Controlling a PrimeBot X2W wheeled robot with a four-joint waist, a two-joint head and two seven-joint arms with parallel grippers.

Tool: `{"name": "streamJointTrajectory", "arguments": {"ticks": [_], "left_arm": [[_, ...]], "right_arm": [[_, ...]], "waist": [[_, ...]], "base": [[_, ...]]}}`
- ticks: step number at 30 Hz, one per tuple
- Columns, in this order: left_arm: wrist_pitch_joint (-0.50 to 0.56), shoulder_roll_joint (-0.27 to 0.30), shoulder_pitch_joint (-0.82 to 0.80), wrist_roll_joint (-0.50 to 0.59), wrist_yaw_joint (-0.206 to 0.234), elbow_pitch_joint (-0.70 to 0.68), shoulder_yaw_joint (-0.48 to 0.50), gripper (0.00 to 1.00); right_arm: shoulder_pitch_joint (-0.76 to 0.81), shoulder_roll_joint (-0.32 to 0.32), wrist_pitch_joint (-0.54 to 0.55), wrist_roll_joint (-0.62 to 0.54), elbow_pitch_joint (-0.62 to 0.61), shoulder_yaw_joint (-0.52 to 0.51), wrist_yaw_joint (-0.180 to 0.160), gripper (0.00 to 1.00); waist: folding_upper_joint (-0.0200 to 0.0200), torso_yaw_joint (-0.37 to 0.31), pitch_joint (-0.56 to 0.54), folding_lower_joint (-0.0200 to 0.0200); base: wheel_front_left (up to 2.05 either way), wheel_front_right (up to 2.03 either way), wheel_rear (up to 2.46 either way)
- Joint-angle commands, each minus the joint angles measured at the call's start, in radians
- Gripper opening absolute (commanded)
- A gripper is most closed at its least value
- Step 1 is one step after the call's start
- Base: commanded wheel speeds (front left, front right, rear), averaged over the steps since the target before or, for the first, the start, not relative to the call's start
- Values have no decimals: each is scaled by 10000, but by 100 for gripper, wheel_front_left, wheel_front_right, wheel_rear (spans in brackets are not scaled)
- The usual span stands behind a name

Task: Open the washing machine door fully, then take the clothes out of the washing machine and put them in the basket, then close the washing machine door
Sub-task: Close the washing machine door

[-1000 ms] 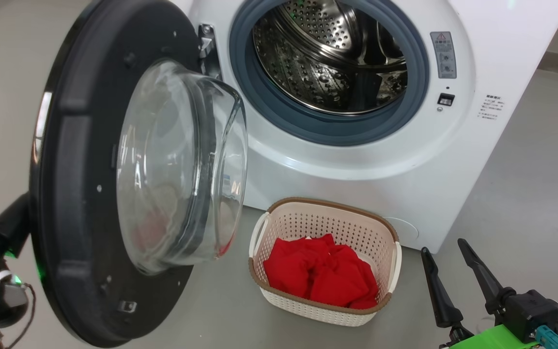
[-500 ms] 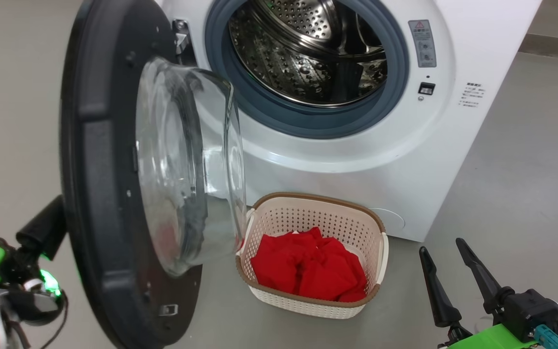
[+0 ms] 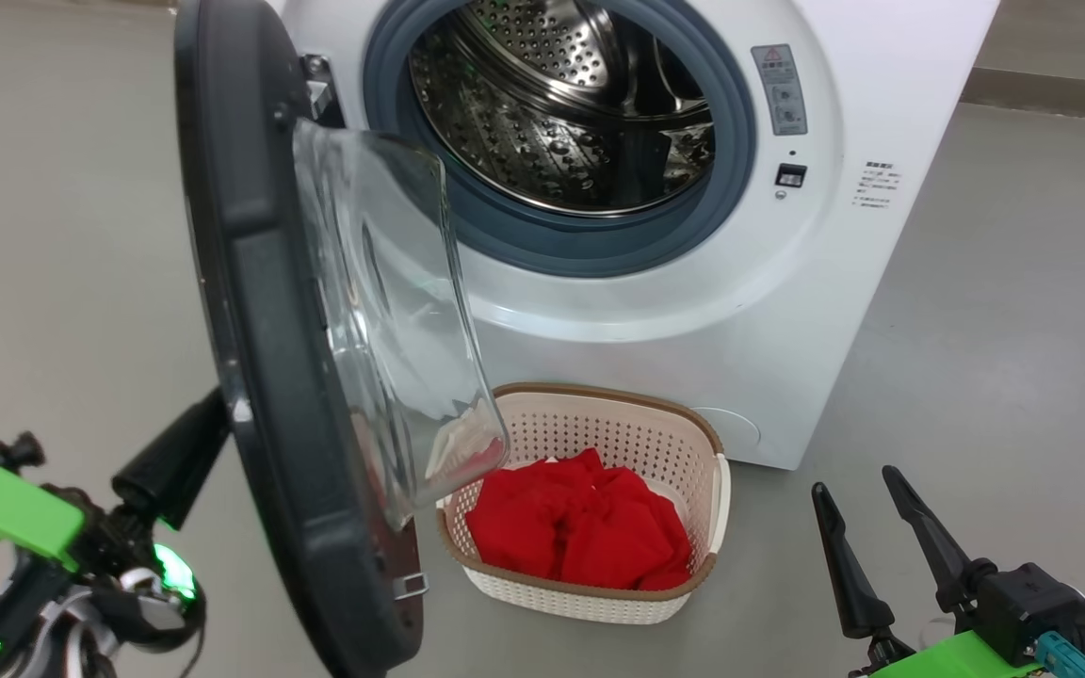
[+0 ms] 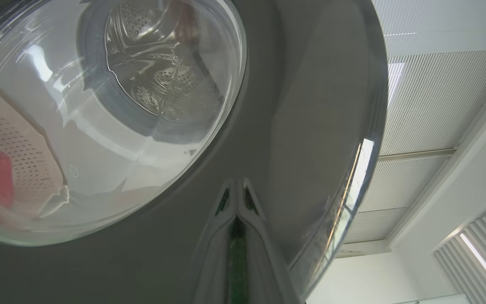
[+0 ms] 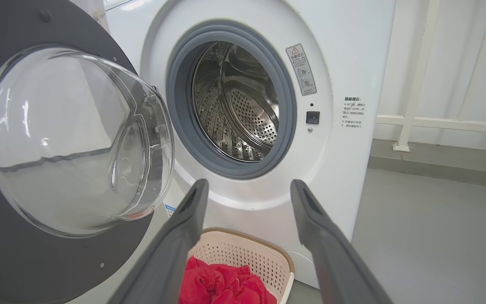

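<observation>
The washing machine (image 3: 693, 311) stands open, its steel drum (image 3: 561, 104) bare. The washing machine door (image 3: 260, 330) hangs about half open, edge-on to me, its glass bowl (image 3: 392, 311) towards the basket. My left gripper (image 3: 208, 419) is shut behind the door; in the left wrist view its closed tips (image 4: 236, 183) rest against the door's glossy outer face (image 4: 302, 105). The basket (image 3: 599, 391) sits on the floor before the machine with the red clothes (image 3: 580, 527) inside. My right gripper (image 3: 851, 482) hangs open at the lower right, holding nothing, aimed at the machine (image 5: 249, 185).
Grey floor (image 3: 995, 377) spreads to the right of the machine and basket. The right wrist view has a white railing (image 5: 411, 84) and a low step behind the machine's right side. The door's latch tab (image 3: 408, 586) sticks out near its lower edge.
The door has swung towards the machine, from facing me to nearly edge-on. My left gripper moved rightward with it behind the door. The camera shifted too. The right gripper stayed put.
</observation>
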Motion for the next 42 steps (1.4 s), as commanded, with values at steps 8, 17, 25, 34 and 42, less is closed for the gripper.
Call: {"name": "streamJointTrajectory", "arguments": {"ticks": [8,17,25,34,42], "left_arm": [[-305,117,58,-330,-330,-384,-507,0],[-742,116,-89,-365,-563,-206,-979,0],[-1167,116,-403,-669,-774,54,-1320,0],[-1805,116,-935,-731,-1116,337,-1635,0],[-2345,116,-1458,-759,-1462,732,-1982,0]], "right_arm": [[-358,-123,-64,47,-223,258,62,100],[-459,-123,-65,-30,-231,234,62,100],[-576,-123,-65,-59,-238,270,62,100],[-823,-123,-65,-86,-232,281,62,100],[-978,-123,-65,-125,-185,301,62,100]], "waist": [[-1,-450,80,0],[-1,-871,318,0],[-1,-1366,561,0],[-1,-1828,996,0],[-1,-2237,1162,0]], "base": [[0,0,0],[0,0,0],[0,0,0],[0,0,0],[0,0,0]]}}
